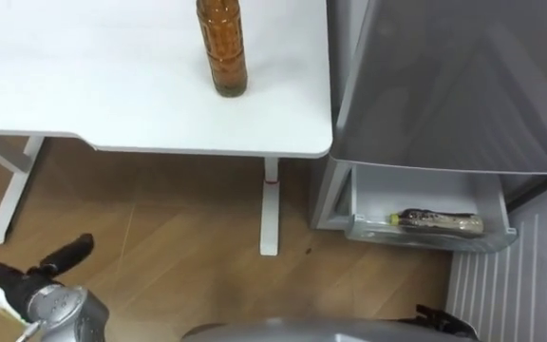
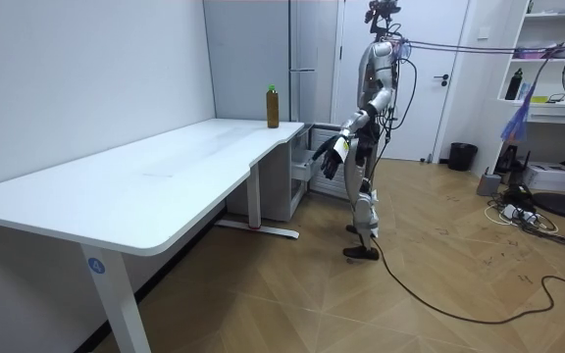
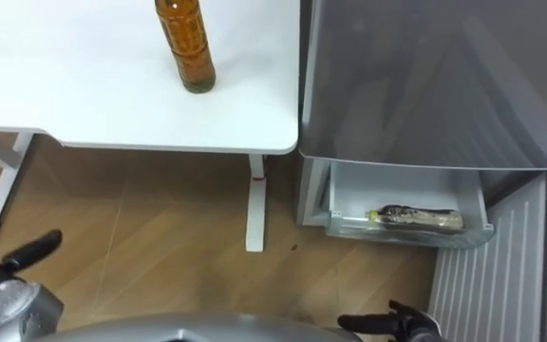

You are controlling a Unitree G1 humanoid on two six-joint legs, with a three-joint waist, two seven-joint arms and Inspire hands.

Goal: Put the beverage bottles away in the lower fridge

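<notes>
An amber drink bottle [image 1: 221, 47] stands upright near the right end of the white table [image 1: 84, 85]. To its right is the grey fridge [image 1: 454, 85]. Its lower drawer [image 1: 425, 195] is pulled out, and a second bottle [image 1: 437, 222] lies on its side inside. My left hand [image 1: 44, 277] hangs low at the lower left over the floor, with straight fingers and nothing in it. My right hand [image 3: 387, 324] shows at the bottom edge below the drawer, fingers stretched out and empty. In the room view I stand facing the fridge [image 2: 263, 49] beside the table's end, left hand [image 2: 327, 157] held forward.
The table's white leg and foot [image 1: 270, 214] stand on the wooden floor just left of the drawer. A white ribbed panel [image 1: 506, 280] lies at the lower right beside the drawer. A fan and cables [image 2: 518, 211] are far behind me.
</notes>
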